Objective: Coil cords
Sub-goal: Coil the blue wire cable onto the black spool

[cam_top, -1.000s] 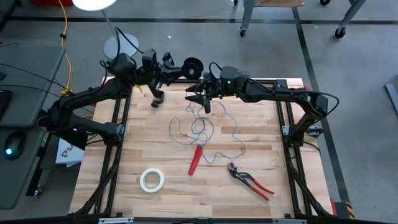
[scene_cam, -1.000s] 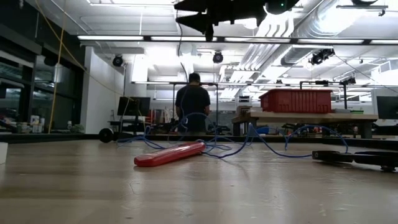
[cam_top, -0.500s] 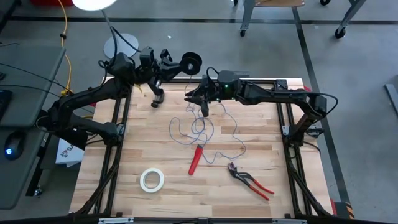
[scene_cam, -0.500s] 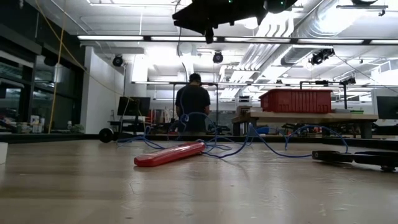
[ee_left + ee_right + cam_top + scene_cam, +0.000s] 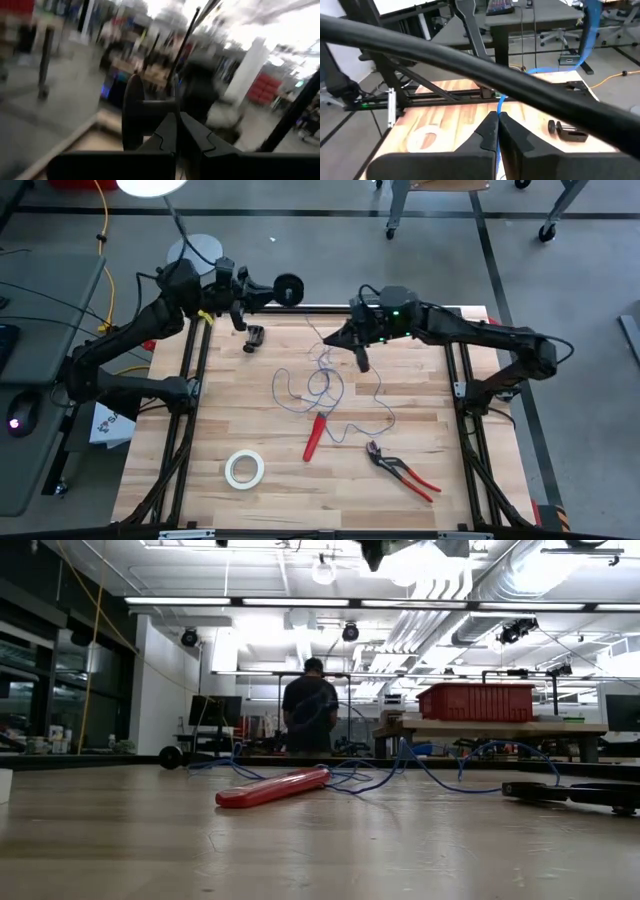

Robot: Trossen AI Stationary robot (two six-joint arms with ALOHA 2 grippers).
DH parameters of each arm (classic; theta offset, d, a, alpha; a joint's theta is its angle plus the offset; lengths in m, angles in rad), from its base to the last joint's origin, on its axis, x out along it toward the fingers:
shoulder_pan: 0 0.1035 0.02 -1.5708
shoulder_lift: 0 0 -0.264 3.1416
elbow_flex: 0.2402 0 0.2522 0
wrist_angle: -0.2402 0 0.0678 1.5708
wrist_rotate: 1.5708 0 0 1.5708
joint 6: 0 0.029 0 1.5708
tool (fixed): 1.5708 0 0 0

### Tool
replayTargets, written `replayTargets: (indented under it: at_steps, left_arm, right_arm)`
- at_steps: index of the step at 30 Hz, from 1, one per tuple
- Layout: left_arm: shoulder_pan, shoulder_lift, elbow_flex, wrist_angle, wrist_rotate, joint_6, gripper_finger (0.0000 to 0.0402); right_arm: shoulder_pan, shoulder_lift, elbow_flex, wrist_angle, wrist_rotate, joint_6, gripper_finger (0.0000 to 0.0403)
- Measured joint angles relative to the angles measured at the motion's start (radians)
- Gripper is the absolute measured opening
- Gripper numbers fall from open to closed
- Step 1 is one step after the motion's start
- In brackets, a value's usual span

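Observation:
The cord is a thin blue-violet wire (image 5: 312, 383). It lies in loose loops on the middle of the wooden table (image 5: 250, 500) and also shows in the low view (image 5: 400, 765). One strand (image 5: 318, 340) rises toward a black spool (image 5: 288, 288) held past the table's far edge. My left gripper (image 5: 268, 292) is shut at that spool (image 5: 134, 117). My right gripper (image 5: 361, 360) hangs above the far middle of the table, just beyond the loops, shut on the wire (image 5: 501, 102). My left gripper meets the spool level, from the table's left side. Its shut fingers (image 5: 192, 137) cover the place of contact beside the axle (image 5: 157, 102), so the part held cannot be told. The spool is clear of the table, its axle tilted. My right gripper pinches a single strand of the wire (image 5: 499, 109) between its two fingertips. The fingers slant a little downward. The strand runs on from the tips toward the far edge (image 5: 532, 70), and the rest lies slack in loops on the table.
On the table lie a red-handled tool (image 5: 314, 437) below the loops, red pliers (image 5: 402, 470) at the near right, a white tape roll (image 5: 244, 469) at the near left and a small black clamp (image 5: 254, 337) at the far left. A person (image 5: 310, 705) stands in the room behind.
My right gripper has risen a little and gone toward the table's right edge, then shut on the wire. My left gripper has carried the spool toward the left, along the far edge. The loops on the table have stayed put.

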Motion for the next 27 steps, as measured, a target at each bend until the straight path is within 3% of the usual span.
replayTargets:
  at_steps: [5,9,17,23,27]
  left_arm:
    - [0.001,-0.008,-0.001,-0.215,0.06,-0.029,0.0]
    - [-0.004,0.009,-0.001,-0.261,0.147,-0.078,0.0]
    - [-0.014,0.059,0.0,-0.201,0.43,-0.242,0.0]
    - [-0.049,0.138,0.0,-0.115,0.434,-0.254,0.0]
    - [-0.077,0.206,-0.001,0.054,0.478,-0.322,0.0]
  right_arm:
    - [-0.003,-0.077,0.0,-0.05,0.0,-0.034,0.0]
    - [-0.021,-0.121,0.0,-0.077,0.0,-0.059,0.0]
    - [-0.07,-0.125,0.037,-0.086,0.007,-0.089,0.0]
    - [-0.071,-0.075,0.121,-0.085,0.004,-0.105,0.0]
    - [-0.071,-0.044,0.153,-0.085,0.003,-0.114,0.0]
